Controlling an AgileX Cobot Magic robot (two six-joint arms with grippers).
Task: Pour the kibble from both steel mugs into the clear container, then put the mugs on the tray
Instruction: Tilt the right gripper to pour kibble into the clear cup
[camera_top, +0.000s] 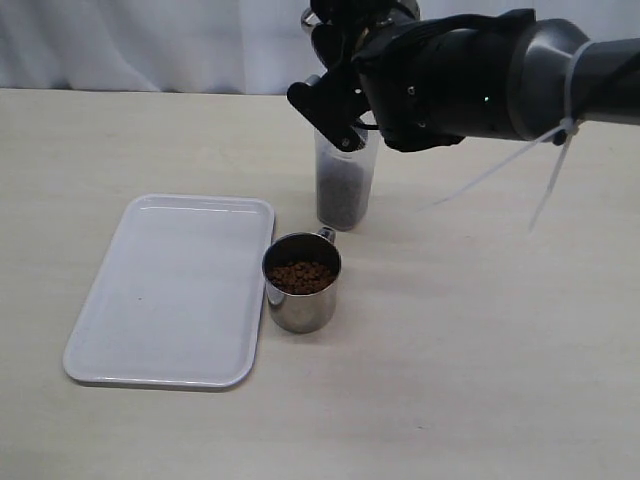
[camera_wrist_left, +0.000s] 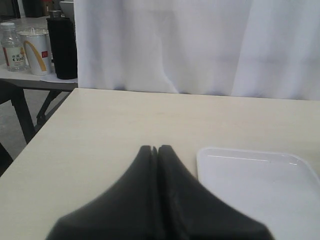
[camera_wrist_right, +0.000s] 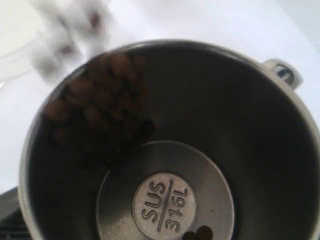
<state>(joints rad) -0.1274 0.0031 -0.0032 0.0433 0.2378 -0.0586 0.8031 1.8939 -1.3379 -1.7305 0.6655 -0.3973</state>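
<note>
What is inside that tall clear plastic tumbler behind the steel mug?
Dark-brown kibble pellets fill the lower part of the tall clear plastic tumbler. Its rim is covered by the black right gripper tipping a shiny steel mug, so the top cannot be seen.

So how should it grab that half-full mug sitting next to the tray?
Probably grip the mug around its steel wall, coming from the right in the exterior view: the tray crowds its left, the handle points back, and kibble fills it about halfway.
</note>
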